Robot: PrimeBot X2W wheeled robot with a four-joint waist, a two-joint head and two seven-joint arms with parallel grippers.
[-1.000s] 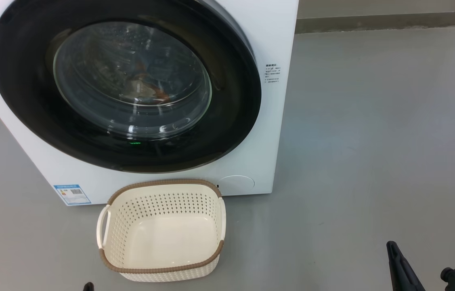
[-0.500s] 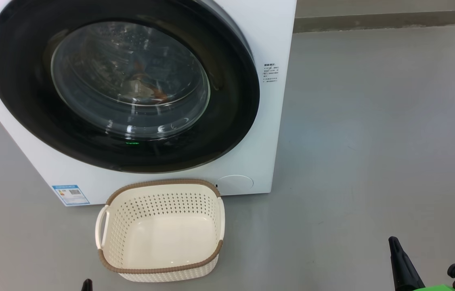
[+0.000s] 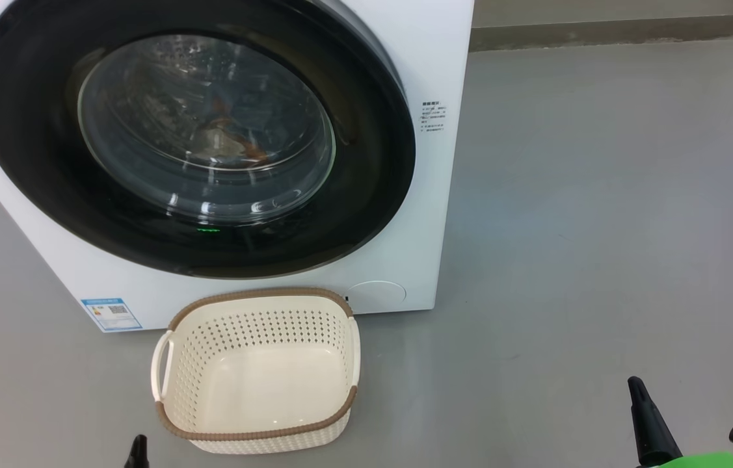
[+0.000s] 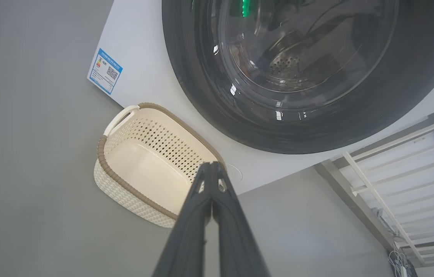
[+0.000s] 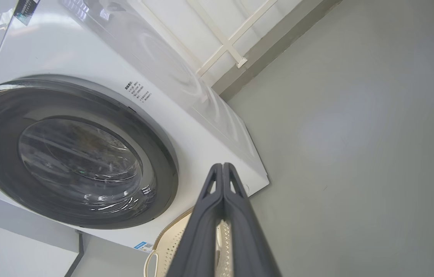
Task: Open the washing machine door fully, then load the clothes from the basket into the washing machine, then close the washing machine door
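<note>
- washing machine door (image 3: 145, 130): shut flush on the washing machine (image 3: 431, 58); clothes (image 3: 239, 144) visible behind its glass.
- basket (image 3: 255, 433): on the floor (image 3: 600, 195) in front, nothing inside.
- left gripper (image 4: 211, 165), right gripper (image 5: 222, 166): fingers pressed together, holding nothing.
- step: seemingly complete; next, arms likely only need parking.

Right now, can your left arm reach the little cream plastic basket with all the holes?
Probably yes. The left gripper sits shut, close beside the cream perforated plastic basket, with bare grey floor between them and nothing blocking.

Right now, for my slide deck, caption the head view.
Empty basket sits before the washing machine, its door shut, clothes visible through the glass.
</note>
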